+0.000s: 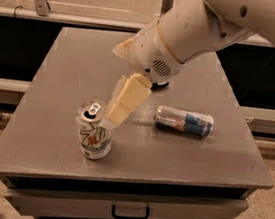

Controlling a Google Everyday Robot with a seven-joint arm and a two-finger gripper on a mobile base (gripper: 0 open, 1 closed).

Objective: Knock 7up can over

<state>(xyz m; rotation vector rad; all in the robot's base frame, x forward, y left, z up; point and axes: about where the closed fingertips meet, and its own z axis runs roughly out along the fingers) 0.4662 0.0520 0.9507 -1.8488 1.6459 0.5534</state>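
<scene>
The 7up can point(93, 130) stands upright near the front left of the grey table point(55, 85). It is white with green and red markings and a silver top with a pull tab. My gripper point(115, 115) hangs from the white arm and points down and left. Its cream fingertips are right beside the can's upper right rim, touching or nearly touching it.
A blue-and-silver can point(184, 121) lies on its side to the right of the gripper. A small dark bar point(160, 84) is mostly hidden behind the arm. A drawer with a handle point(130, 212) is below the table's front edge. A rail runs behind the table.
</scene>
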